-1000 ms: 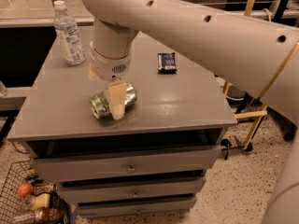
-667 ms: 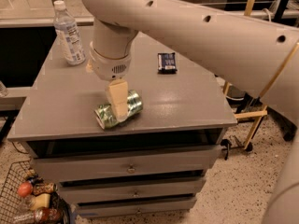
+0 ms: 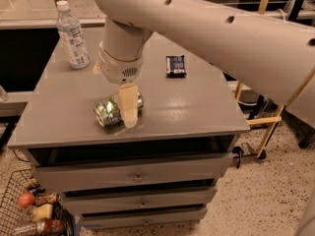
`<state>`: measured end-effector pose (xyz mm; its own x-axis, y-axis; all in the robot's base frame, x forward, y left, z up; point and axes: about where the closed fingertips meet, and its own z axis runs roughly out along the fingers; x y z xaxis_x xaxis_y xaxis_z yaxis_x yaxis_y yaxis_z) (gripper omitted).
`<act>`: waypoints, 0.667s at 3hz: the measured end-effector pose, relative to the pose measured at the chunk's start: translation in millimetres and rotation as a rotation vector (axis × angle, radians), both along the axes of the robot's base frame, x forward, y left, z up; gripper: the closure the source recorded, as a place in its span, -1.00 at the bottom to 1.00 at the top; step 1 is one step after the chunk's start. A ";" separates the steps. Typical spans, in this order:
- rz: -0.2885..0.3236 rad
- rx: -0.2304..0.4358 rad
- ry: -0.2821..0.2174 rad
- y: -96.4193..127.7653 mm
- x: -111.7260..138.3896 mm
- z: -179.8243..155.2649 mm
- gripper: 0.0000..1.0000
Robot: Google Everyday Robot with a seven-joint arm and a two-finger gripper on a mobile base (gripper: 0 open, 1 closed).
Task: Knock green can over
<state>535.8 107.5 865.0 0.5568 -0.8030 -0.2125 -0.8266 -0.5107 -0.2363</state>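
The green can (image 3: pixel 111 112) lies on its side on the grey cabinet top (image 3: pixel 197 107), near the front edge, its silver top facing front-left. My gripper (image 3: pixel 129 107) hangs straight above it from the big cream arm. Only one cream finger (image 3: pixel 128 103) shows, and it crosses in front of the can's right half, hiding that part. I cannot tell whether the finger touches the can.
A clear plastic bottle (image 3: pixel 72 35) with a white cap stands at the back left of the top. A dark snack bar (image 3: pixel 175 65) lies at the back middle. Drawers sit below the top. A wire basket (image 3: pixel 29 210) with items stands on the floor at the lower left.
The can has shifted a little away from the front edge while lying on its side. The gripper has stayed over it, moving only slightly.
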 end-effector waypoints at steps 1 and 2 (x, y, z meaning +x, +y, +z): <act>-0.022 0.008 -0.003 -13.1 -2.9 3.8 -1.00; -0.067 0.020 -0.014 -38.6 -5.9 9.7 -1.00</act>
